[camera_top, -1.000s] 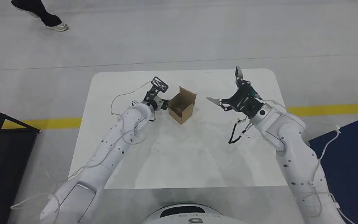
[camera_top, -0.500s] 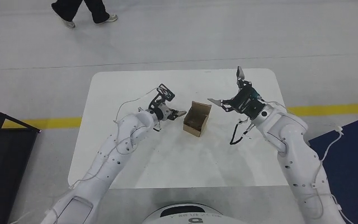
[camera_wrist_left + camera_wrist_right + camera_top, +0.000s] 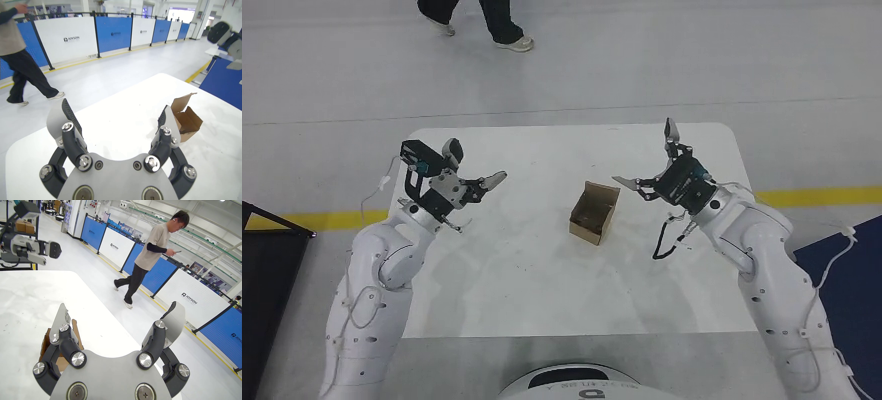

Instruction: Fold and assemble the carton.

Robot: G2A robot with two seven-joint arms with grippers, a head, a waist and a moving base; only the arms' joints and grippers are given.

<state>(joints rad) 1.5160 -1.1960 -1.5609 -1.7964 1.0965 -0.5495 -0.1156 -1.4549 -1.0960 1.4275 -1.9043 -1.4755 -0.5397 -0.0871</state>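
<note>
Found the carton resting on the tabletop near its centre, open, one flap raised, touched by nothing. Saw the left tool spread wide and empty at the carton's 10 o'clock, well apart. Noted the right tool likewise spread and empty, near the carton's 1 o'clock.

I see white jointed arms trailing thin cables, and my left hand and right hand share black links, silver screws and ribbed pads.
</note>
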